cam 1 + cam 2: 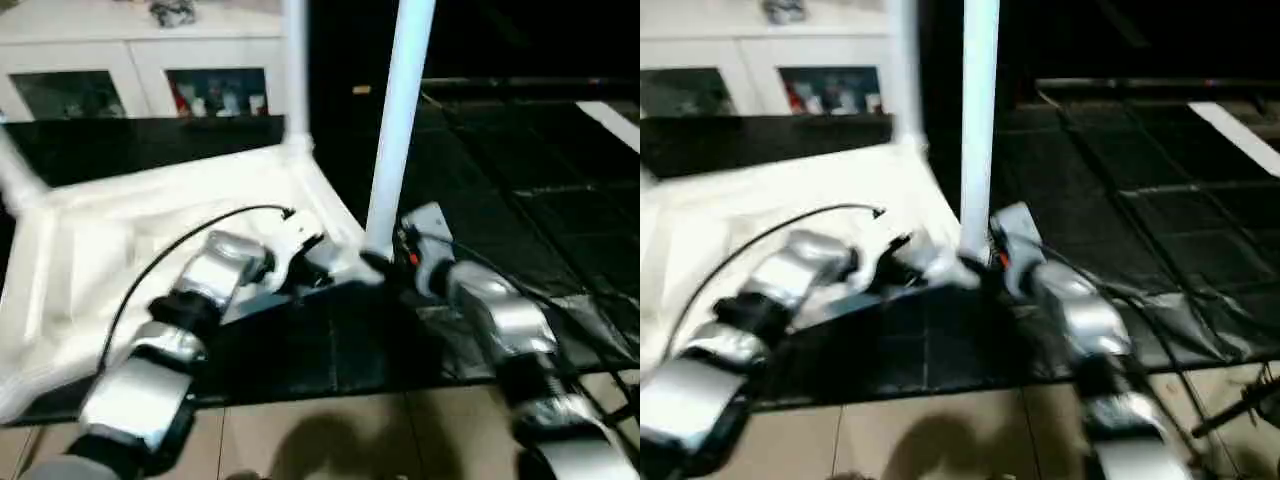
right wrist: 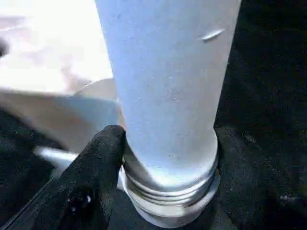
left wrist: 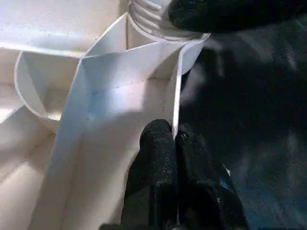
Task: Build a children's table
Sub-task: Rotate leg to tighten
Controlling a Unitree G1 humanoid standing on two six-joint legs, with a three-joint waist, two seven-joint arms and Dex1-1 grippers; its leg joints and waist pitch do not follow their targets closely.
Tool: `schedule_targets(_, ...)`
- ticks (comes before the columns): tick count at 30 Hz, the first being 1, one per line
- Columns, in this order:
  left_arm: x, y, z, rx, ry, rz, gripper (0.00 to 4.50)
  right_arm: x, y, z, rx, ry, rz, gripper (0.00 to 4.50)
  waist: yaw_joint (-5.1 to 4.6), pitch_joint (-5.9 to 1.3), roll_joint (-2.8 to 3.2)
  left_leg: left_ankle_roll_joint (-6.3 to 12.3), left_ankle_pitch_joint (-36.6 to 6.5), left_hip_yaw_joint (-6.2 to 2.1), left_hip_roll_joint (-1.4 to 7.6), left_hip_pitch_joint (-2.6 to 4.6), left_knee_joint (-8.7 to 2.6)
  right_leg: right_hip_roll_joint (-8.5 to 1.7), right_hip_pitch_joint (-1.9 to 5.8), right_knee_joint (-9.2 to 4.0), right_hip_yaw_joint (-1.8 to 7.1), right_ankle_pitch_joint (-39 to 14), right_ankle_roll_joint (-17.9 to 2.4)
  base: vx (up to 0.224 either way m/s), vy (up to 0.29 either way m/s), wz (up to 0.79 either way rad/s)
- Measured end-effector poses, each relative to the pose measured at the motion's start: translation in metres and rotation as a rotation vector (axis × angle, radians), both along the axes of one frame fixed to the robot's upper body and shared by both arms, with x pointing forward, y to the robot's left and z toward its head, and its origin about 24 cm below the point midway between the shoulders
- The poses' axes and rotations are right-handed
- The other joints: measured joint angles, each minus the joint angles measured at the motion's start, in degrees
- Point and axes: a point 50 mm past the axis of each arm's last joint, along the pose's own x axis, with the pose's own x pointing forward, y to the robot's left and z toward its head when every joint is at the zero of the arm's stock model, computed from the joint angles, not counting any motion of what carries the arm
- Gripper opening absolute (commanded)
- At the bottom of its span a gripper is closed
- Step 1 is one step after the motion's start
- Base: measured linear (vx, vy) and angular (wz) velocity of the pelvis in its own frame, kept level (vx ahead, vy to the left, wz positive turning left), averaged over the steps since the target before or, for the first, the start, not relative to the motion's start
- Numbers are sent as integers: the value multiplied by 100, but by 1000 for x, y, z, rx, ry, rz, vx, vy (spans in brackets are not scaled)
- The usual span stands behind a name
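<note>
The children's table lies as an upside-down white tabletop (image 1: 150, 220) on a black mat. One white leg (image 1: 295, 70) stands upright in its far corner socket. A second leg (image 1: 400, 120) rises at the near right corner, threaded end (image 3: 148, 14) down at the socket. My right gripper (image 1: 385, 262) is shut around that leg's base, one black finger (image 2: 96, 167) pressing its collar; the other finger is on the right side of the base. My left gripper (image 3: 175, 139) is shut on the tabletop's thin side rim, just beside that corner.
A white cabinet with glass doors (image 1: 140, 70) stands behind the tabletop. The black mat (image 1: 500, 200) stretches to the right, with a crumpled grey sheet (image 1: 1200, 320) on it. Tan floor (image 1: 350, 430) runs along the near side. A blurred white tube (image 1: 15, 180) slants at the far left.
</note>
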Motion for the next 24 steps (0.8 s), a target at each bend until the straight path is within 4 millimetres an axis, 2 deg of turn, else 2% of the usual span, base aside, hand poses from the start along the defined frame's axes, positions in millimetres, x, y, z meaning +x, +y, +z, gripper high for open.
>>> schedule_targets(7,3,-5,2,-3,-14,43,0,4,4,1,3,-23,-68,266,26,1,3,5,-2,1,-2,-10,-25,1,-10,-9,-3,-10,-6,0,0,0)
schedule_targets(8,3,-5,2,-4,-14,43,0,4,4,0,10,-28,-70,322,29,1,3,5,-2,1,-2,-9,-24,1,-10,-9,-3,-10,-6,0,0,0)
schedule_targets(12,2,-5,2,-4,-16,24,0,2,3,0,25,-30,-45,360,34,2,4,4,-1,1,-1,-9,-24,1,-10,-8,-3,-10,-6,0,0,0)
schedule_targets(19,-5,8,2,-2,-24,-137,0,-17,-22,1,40,-20,196,426,86,3,5,7,-2,1,1,-13,-26,1,-9,-14,-7,-9,-6,0,0,0)
schedule_targets(24,-10,25,5,33,-10,-280,0,-29,-35,4,26,10,407,447,162,5,10,5,-1,0,5,-11,-14,1,-3,-5,-9,-9,-6,0,0,0)
